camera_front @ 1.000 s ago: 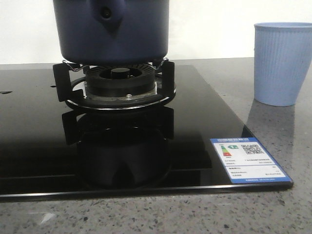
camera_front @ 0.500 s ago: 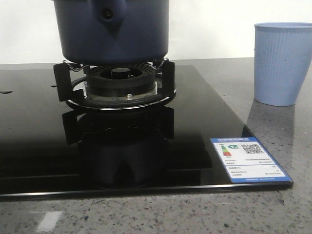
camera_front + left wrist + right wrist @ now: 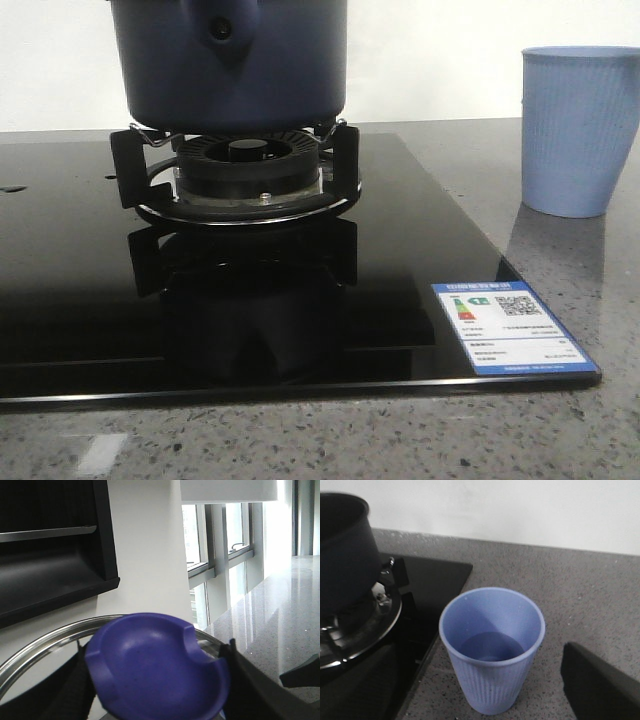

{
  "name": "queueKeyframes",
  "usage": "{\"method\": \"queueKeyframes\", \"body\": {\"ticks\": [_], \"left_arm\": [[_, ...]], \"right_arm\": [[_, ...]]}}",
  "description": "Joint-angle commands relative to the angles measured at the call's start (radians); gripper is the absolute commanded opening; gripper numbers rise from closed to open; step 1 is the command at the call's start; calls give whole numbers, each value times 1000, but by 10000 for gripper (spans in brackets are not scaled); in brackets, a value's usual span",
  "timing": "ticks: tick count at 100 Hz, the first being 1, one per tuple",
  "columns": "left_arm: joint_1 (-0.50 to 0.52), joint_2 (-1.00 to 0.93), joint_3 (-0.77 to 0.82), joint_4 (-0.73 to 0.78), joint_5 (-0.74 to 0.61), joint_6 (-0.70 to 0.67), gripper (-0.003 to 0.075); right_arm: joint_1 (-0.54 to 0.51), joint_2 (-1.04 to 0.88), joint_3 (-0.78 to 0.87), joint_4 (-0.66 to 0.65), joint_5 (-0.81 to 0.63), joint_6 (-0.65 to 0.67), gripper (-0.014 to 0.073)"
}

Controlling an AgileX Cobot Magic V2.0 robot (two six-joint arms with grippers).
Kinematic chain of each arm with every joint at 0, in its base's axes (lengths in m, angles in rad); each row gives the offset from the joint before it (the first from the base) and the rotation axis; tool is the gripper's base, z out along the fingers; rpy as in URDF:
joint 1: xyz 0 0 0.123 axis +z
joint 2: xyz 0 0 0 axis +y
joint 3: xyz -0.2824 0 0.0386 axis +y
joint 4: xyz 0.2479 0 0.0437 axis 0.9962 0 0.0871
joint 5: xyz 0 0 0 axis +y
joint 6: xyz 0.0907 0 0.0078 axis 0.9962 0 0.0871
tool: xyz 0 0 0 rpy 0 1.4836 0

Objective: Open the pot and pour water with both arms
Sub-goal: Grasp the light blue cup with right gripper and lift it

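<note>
The pot [image 3: 230, 65] has a matt navy finish. Under it, the pan support [image 3: 235, 190] looks like dull black metal with a bright steel ring. The cooktop [image 3: 80, 300], lower left in the front view, is glossy black glass, mirror-smooth. The countertop [image 3: 560, 440] is speckled grey stone, faintly polished. The cup [image 3: 580, 130], at right, looks like matt ribbed plastic. The knob [image 3: 157, 667] is smooth blue plastic, the lid rim [image 3: 45, 642] shiny metal.

Pot [image 3: 230, 65] on burner [image 3: 240, 175], cup [image 3: 580, 130] right
</note>
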Motion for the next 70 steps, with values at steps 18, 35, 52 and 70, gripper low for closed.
{"method": "queueKeyframes", "body": {"ticks": [18, 35, 52, 70], "left_arm": [[-3, -51, -16, -63, -10, -9, 330], [-3, -51, -16, -63, -8, -9, 330], [-3, -51, -16, -65, -7, -9, 330], [-3, -51, -16, -66, -7, -9, 330]], "right_arm": [[50, 150, -23, -9, -215, -12, 604], [55, 232, -23, 27, -290, -11, 604], [55, 296, -23, 33, -374, -11, 604], [55, 376, -23, 33, -453, -11, 604]]}}
